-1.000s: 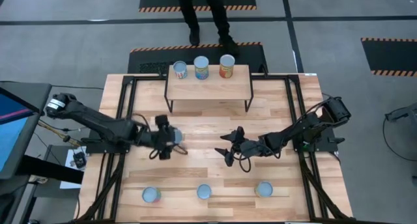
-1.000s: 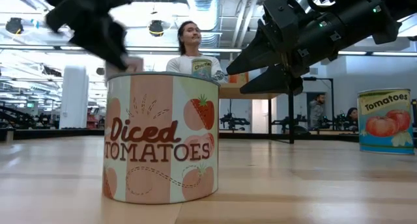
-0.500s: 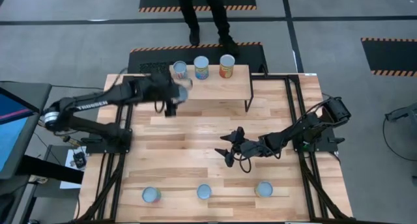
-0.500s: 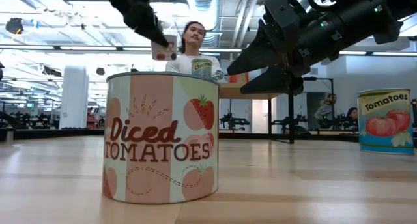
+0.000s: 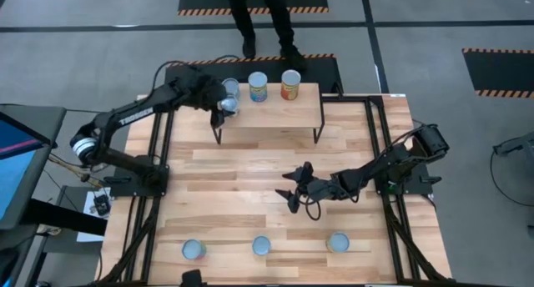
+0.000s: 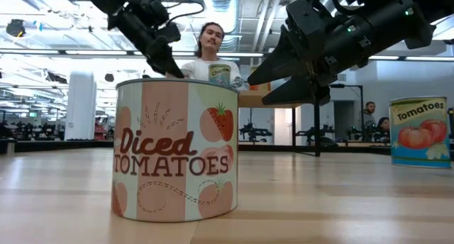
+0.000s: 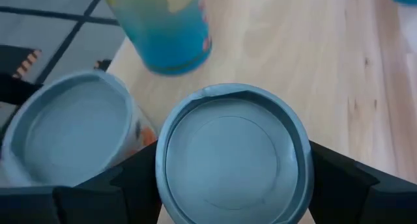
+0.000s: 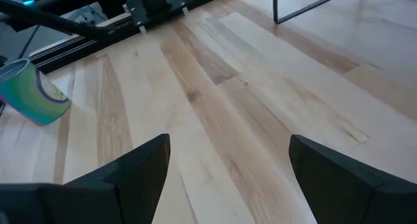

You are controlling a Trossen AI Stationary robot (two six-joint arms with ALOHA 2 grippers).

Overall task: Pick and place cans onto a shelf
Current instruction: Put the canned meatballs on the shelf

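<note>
Three cans [image 5: 261,245] lined along the table's [image 5: 250,187] near edge — Diced Tomatoes tin [image 6: 176,150] closest. Mid-table, right claw [image 5: 291,189] hovering, fingers spread, empty. Farther back, left claw [image 5: 224,107] clamped on a silver-topped can [image 7: 233,162] over the shelf [image 5: 284,109], beside three cans [image 5: 258,86] already there.

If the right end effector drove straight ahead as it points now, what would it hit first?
Probably nothing near: the open right end effector points across bare tabletop. In its wrist view a can lies off to one side, out of line. Depth beyond is unclear.
</note>
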